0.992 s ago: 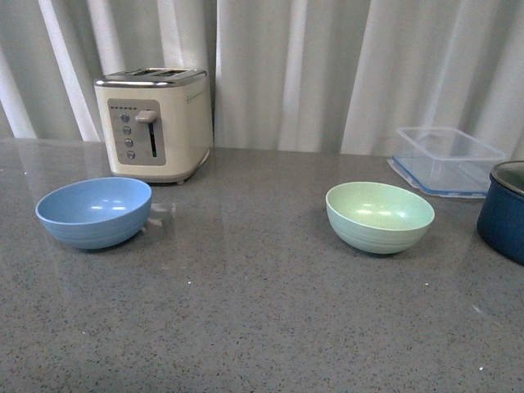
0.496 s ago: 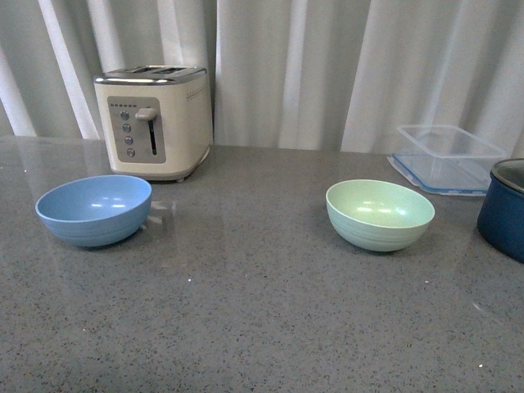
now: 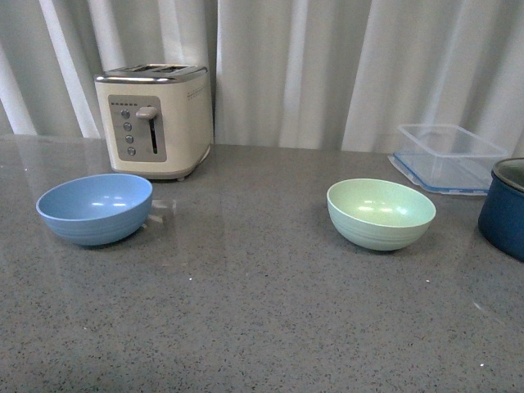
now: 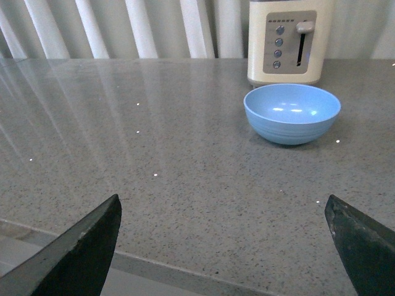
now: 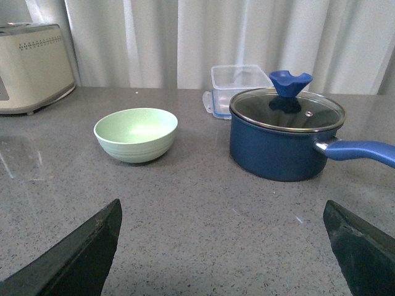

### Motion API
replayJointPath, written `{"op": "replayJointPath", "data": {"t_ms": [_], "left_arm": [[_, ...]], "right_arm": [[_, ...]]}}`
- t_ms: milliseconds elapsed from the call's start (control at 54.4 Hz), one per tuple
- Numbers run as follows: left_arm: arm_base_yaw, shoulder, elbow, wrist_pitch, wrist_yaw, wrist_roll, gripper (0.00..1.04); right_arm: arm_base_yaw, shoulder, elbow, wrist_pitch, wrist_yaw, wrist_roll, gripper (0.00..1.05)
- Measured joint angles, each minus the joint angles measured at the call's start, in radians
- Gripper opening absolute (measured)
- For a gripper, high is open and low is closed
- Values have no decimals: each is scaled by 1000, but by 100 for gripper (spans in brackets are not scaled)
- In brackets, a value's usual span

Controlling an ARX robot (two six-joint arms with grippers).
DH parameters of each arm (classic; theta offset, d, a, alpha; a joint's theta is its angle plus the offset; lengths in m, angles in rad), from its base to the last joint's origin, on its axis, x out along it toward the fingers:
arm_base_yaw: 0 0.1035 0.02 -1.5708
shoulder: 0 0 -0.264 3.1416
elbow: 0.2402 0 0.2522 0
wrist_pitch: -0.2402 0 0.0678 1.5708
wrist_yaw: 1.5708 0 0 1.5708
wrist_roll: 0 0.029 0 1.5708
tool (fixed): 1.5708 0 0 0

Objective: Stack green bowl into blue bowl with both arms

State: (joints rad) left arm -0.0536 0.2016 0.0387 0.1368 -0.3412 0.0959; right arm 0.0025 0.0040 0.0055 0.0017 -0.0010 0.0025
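The green bowl (image 3: pixel 381 213) stands upright and empty on the grey counter at the right; it also shows in the right wrist view (image 5: pixel 136 134). The blue bowl (image 3: pixel 94 209) stands upright and empty at the left, in front of the toaster; it also shows in the left wrist view (image 4: pixel 292 113). Neither arm shows in the front view. My left gripper (image 4: pixel 222 243) is open and empty near the counter's front edge, well short of the blue bowl. My right gripper (image 5: pixel 223 245) is open and empty over bare counter, well short of the green bowl.
A cream toaster (image 3: pixel 154 121) stands behind the blue bowl. A dark navy pot with a glass lid (image 5: pixel 285 134) sits right of the green bowl, handle (image 5: pixel 361 151) pointing away from it. A clear blue-rimmed container (image 3: pixel 446 157) sits behind. White curtains (image 3: pixel 327 65) back the counter.
The front view has shifted very slightly; the bowls and other objects have not moved on the counter.
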Motion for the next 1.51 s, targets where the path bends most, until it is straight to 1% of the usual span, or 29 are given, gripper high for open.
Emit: {"op": "replayJointPath", "data": {"t_ms": [129, 202, 294, 312, 386, 515, 570, 735, 790, 919, 1066, 1139, 1268, 1507], "left_arm": [[35, 151, 78, 70, 14, -3, 98], [53, 232, 135, 78, 23, -19, 98], [85, 381, 251, 84, 67, -70, 98], [95, 425, 290, 79, 93, -91, 98], [113, 540, 402, 62, 129, -156, 98], [133, 709, 572, 30, 166, -267, 98], [140, 773, 622, 0, 191, -314, 98], [169, 949, 756, -67, 215, -435, 98], [180, 1022, 815, -97, 253, -484, 98], [182, 1148, 894, -139, 270, -547, 98], [180, 1288, 986, -183, 291, -577, 98], [174, 1349, 1034, -193, 276, -583, 98], [158, 1468, 1135, -238, 281, -602, 98], [131, 1579, 1213, -269, 274, -616, 98]], "right_arm": [[0, 0, 0, 0, 0, 0, 95], [0, 0, 0, 0, 1, 0, 95], [0, 0, 0, 0, 1, 0, 95], [0, 0, 0, 0, 0, 0, 95], [0, 0, 0, 0, 0, 0, 95], [0, 0, 0, 0, 0, 0, 95], [0, 0, 0, 0, 0, 0, 95], [0, 0, 0, 0, 0, 0, 95], [0, 0, 0, 0, 0, 0, 95], [0, 0, 0, 0, 0, 0, 95], [0, 0, 0, 0, 0, 0, 95], [0, 0, 0, 0, 0, 0, 95], [0, 0, 0, 0, 0, 0, 95], [0, 0, 0, 0, 0, 0, 95]]}}
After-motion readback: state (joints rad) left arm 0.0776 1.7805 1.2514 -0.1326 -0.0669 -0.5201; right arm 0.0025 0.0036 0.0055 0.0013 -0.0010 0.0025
